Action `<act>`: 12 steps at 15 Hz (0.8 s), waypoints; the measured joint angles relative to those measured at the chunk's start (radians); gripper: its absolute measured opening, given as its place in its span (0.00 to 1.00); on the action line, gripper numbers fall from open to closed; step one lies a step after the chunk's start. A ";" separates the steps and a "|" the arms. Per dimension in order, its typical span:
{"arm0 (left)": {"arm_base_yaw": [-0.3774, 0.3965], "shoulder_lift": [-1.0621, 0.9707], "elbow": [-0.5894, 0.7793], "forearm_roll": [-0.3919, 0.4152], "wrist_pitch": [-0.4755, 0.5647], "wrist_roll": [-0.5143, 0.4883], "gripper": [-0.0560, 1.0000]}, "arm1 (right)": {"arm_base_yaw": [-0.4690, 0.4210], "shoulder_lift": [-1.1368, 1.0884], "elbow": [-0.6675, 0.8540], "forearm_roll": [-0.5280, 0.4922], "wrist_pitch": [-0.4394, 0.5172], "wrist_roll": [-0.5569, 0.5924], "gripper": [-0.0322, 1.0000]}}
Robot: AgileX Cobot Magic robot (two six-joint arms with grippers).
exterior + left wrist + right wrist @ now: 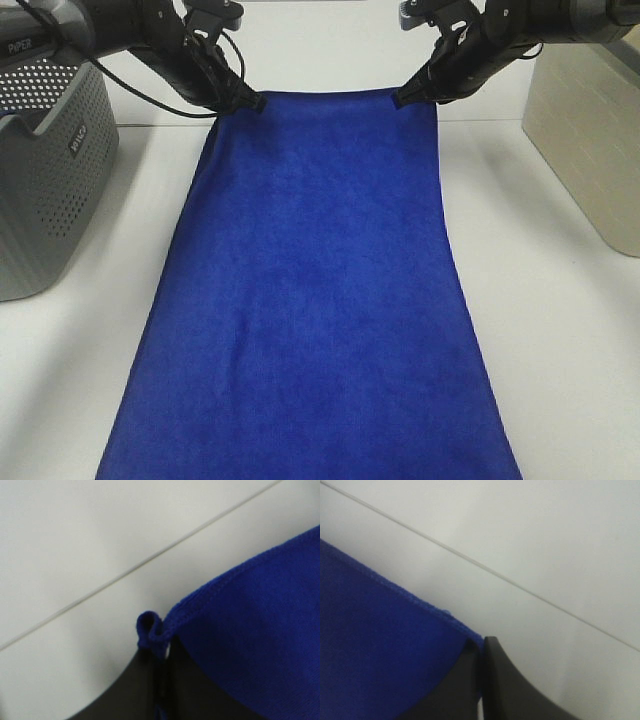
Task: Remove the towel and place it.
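The royal-blue towel (315, 300) hangs stretched between both grippers, spreading from the far top edge toward the camera. My left gripper (250, 103) is shut on its far left corner, my right gripper (408, 97) on its far right corner. In the left wrist view the black fingers (190, 685) pinch the towel (260, 625) hem, with a small blue loop poking out above them. In the right wrist view the black fingers (495, 680) clamp the towel (380, 650) edge. The towel's near end runs out of the exterior view.
A grey perforated basket (45, 170) stands on the left of the white table (560, 330). A beige box (590, 130) stands at the right. A seam line runs across the table behind the towel.
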 joint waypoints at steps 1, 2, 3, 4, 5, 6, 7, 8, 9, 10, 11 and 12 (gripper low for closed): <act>0.000 0.000 0.000 0.002 -0.038 0.000 0.08 | 0.000 0.000 0.000 -0.002 -0.036 0.000 0.05; 0.000 0.002 0.000 0.002 -0.075 0.000 0.08 | 0.000 0.000 0.000 -0.002 -0.067 0.000 0.05; 0.000 0.008 0.000 0.002 -0.104 0.000 0.08 | 0.000 0.003 0.000 -0.004 -0.092 0.000 0.05; 0.000 0.015 0.000 0.003 -0.128 0.000 0.08 | 0.000 0.014 -0.002 -0.004 -0.125 0.000 0.05; 0.000 0.031 0.000 0.006 -0.174 0.000 0.08 | 0.000 0.043 -0.003 -0.004 -0.168 0.000 0.05; 0.000 0.040 0.000 0.016 -0.196 0.000 0.08 | 0.000 0.059 -0.003 -0.005 -0.190 0.000 0.05; 0.000 0.051 0.000 0.026 -0.219 0.000 0.08 | 0.000 0.071 -0.003 -0.005 -0.212 0.000 0.05; 0.000 0.055 0.000 0.035 -0.230 0.000 0.08 | 0.000 0.076 -0.003 -0.005 -0.221 0.000 0.05; 0.000 0.065 0.000 0.047 -0.251 0.000 0.08 | 0.000 0.085 -0.003 -0.005 -0.241 -0.002 0.05; 0.000 0.071 0.000 0.051 -0.271 0.000 0.08 | -0.001 0.094 -0.003 -0.007 -0.258 -0.003 0.05; 0.000 0.077 0.000 0.056 -0.289 0.000 0.08 | -0.001 0.102 -0.003 -0.009 -0.273 -0.003 0.05; 0.000 0.078 0.000 0.070 -0.305 0.000 0.08 | -0.001 0.110 -0.003 -0.015 -0.283 -0.003 0.05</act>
